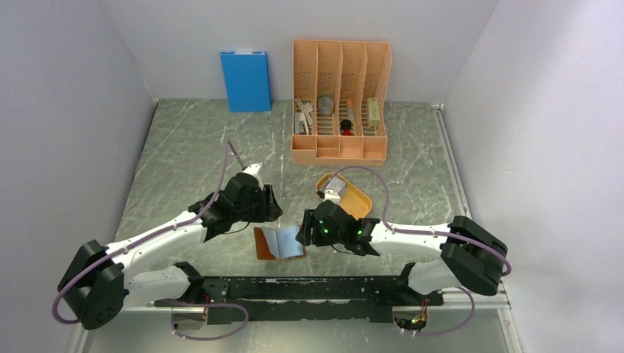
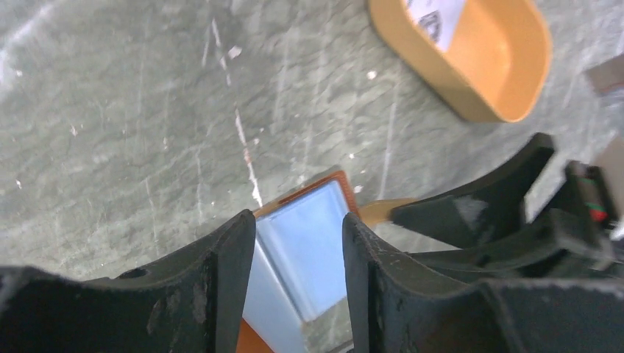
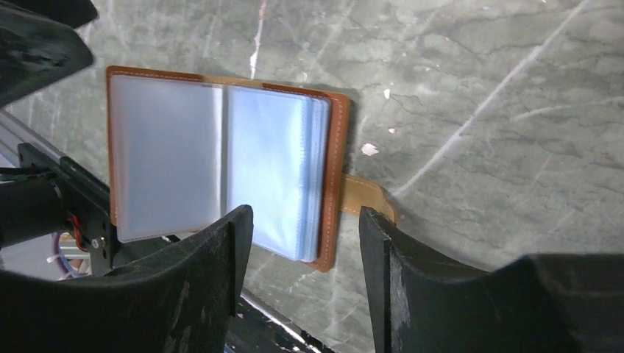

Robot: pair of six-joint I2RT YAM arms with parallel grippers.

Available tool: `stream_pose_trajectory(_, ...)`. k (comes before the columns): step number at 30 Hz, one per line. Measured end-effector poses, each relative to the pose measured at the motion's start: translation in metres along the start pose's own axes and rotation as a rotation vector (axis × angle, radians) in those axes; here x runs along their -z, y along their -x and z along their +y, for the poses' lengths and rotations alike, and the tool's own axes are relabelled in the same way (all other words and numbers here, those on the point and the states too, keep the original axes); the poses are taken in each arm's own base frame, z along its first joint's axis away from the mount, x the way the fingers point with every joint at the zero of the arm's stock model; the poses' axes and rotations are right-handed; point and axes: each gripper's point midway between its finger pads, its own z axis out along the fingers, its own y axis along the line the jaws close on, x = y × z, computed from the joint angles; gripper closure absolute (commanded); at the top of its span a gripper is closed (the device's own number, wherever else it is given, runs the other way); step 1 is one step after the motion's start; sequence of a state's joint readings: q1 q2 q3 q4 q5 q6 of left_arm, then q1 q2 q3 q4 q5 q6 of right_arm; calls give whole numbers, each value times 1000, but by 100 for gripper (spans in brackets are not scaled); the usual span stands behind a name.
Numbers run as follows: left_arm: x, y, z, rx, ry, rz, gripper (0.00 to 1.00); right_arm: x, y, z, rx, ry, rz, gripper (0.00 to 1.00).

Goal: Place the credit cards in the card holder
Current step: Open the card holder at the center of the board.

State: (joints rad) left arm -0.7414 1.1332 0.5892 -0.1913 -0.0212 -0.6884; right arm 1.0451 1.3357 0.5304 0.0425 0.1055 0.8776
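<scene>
The brown card holder [image 1: 278, 243] lies open on the table near the front edge, its bluish clear sleeves facing up. It shows in the right wrist view [image 3: 221, 165] with its snap tab [image 3: 368, 200] pointing right. It also shows between my left fingers in the left wrist view [image 2: 305, 243]. A pale card [image 1: 335, 184] lies in the orange oval tray [image 1: 357, 202]; it also shows in the left wrist view [image 2: 435, 15]. My left gripper [image 1: 270, 202] [image 2: 299, 220] is open and empty just behind the holder. My right gripper [image 1: 304, 229] [image 3: 305, 215] is open and empty at its right edge.
A tall orange desk organizer [image 1: 340, 103] with small items stands at the back. A blue box [image 1: 245, 79] leans on the back wall. The orange tray [image 2: 486, 73] lies right of the holder. The black base rail [image 1: 309, 288] runs along the front edge.
</scene>
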Motion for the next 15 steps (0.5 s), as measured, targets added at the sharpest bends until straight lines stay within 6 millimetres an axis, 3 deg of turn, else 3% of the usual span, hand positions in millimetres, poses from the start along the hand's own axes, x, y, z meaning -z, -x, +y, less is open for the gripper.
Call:
stream_pose_trajectory(3,12,16,-14,-8,-36,-38,51,1,4,8,16,13,-5,42)
stream_pose_trajectory(6,17,18,-25,-22,-74,-33,62,3,8,19,31,36,-15,44)
stream_pose_trajectory(11,14,-11,-39,-70,-108,57,86,2,11,26,39,47,-17,46)
stream_pose_trajectory(15,13,-35,-29,-70,-84,116,95,-1,8,23,40,36,-8,46)
